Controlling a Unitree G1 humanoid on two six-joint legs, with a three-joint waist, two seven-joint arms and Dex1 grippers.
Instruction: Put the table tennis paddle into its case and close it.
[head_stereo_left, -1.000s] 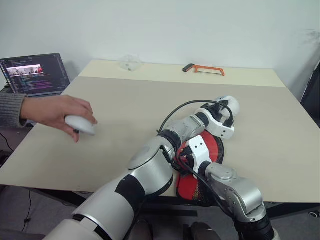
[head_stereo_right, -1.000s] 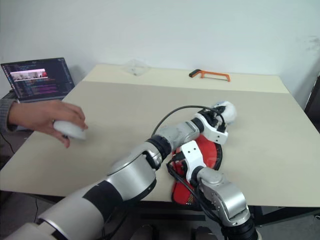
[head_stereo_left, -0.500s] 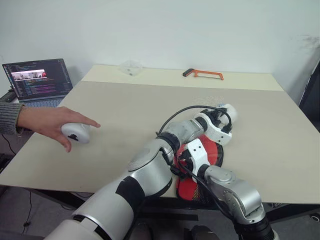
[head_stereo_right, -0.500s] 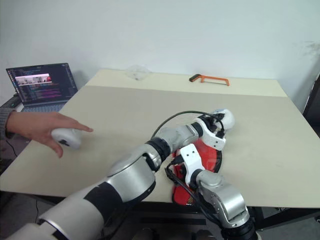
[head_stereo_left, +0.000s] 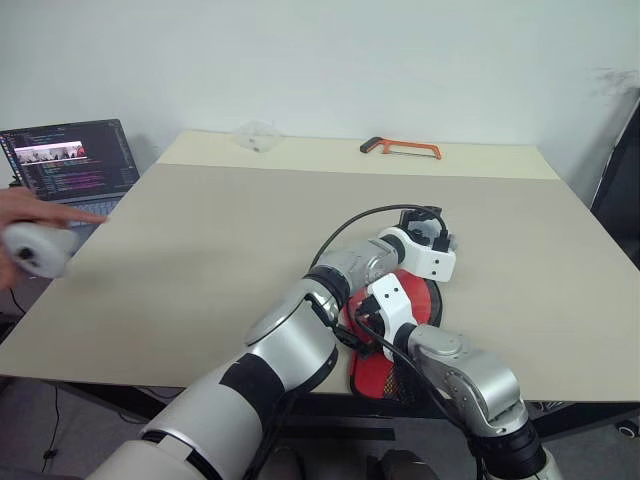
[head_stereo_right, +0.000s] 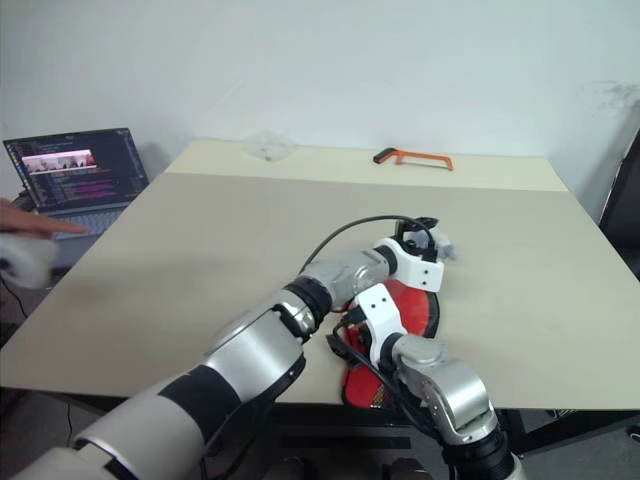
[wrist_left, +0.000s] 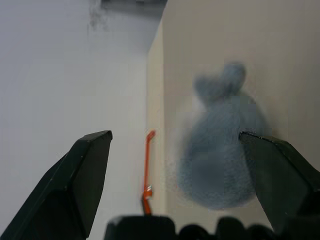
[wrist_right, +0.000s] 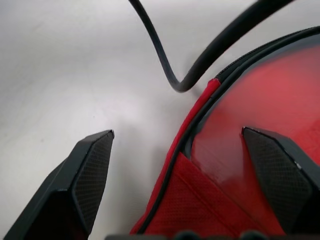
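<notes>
Table (head_stereo_left: 200, 250) bears one case (head_stereo_left: 375, 372), one plush ball (wrist_left: 220, 160), one orange saw (head_stereo_left: 400, 149).

A wide beige table (head_stereo_left: 200, 250) was seen carrying the things. At its near edge the red case (head_stereo_left: 378, 368) was laid flat, partly overhanging, with a pale plush ball (wrist_left: 220, 150) resting on the tabletop just beyond it. Near the far edge an orange-framed hacksaw (head_stereo_left: 400, 148) was placed, and well to its left a clear crumpled plastic piece (head_stereo_left: 255, 135).
</notes>
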